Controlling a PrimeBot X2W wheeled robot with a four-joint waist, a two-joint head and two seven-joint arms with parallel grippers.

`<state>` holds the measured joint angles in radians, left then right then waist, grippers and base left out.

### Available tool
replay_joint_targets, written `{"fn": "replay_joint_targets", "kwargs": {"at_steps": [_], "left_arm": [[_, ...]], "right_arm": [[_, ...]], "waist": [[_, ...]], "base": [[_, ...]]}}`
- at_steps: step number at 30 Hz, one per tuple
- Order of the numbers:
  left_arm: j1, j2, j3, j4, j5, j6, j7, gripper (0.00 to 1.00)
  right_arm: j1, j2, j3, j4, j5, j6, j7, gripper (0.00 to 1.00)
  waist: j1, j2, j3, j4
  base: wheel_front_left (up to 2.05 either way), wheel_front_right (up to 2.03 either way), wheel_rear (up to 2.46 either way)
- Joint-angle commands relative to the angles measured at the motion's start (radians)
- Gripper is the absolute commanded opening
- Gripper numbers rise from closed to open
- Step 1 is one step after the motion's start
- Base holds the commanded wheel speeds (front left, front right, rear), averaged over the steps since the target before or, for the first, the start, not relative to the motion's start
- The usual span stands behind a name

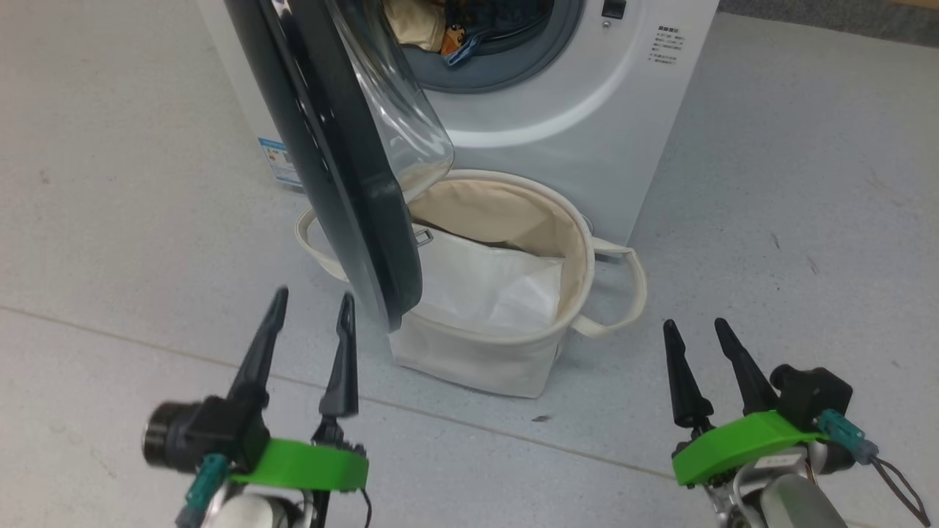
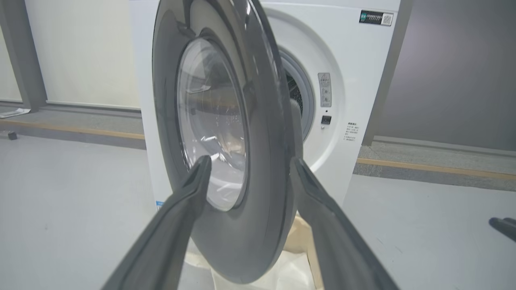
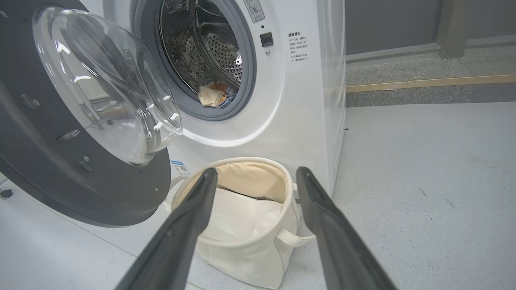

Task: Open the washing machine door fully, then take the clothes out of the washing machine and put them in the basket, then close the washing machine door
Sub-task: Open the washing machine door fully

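The washing machine [image 1: 557, 110] stands at the far side of a grey floor [image 1: 792, 220] in front of you. The washing machine door [image 1: 330, 169] is swung out towards you, edge-on, and its lower rim hangs over the left part of the basket [image 1: 477, 359]. The basket sits on the floor just in front of the machine, below the drum mouth, with a plain white sheet [image 1: 491, 286] lying inside it. The clothes [image 1: 455, 37] are in the bottom of the drum, showing cream, orange and blue. Your left gripper [image 1: 313, 295] is at the near left with its jaws wide apart, holding nothing. Its fingertips are close to the door's lower edge but not touching it. Your right gripper [image 1: 695, 322] is at the near right, to the right of the basket, with its jaws fully open and empty.
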<state>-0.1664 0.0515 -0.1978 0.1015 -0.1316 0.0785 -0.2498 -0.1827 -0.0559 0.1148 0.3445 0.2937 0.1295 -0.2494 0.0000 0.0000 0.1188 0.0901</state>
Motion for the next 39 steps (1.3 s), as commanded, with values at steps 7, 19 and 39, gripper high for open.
{"fn": "replay_joint_targets", "kwargs": {"at_steps": [7, 19, 39], "left_arm": [[-0.099, 0.001, 0.008, -0.16, 0.012, -0.015, -0.012, 1.0], [-0.237, -0.001, -0.133, -0.111, 0.029, -0.033, -0.012, 0.0], [-0.455, -0.001, -0.176, 0.315, -0.029, 0.05, -0.01, 0.0]], "right_arm": [[-0.049, 0.006, 0.035, -0.018, 0.024, 0.001, -0.012, 1.0], [-0.059, 0.006, 0.064, -0.003, 0.068, 0.001, -0.012, 1.0], [-0.097, 0.006, 0.09, -0.011, 0.11, 0.001, -0.012, 1.0]], "waist": [[0.0, 0.0, 0.003, -0.015], [0.0, 0.0, 0.0, -0.066], [0.0, 0.0, 0.073, -0.118]], "base": [[0.0, 0.0, 0.0], [0.0, 0.0, 0.0], [0.0, 0.0, 0.0]]}}
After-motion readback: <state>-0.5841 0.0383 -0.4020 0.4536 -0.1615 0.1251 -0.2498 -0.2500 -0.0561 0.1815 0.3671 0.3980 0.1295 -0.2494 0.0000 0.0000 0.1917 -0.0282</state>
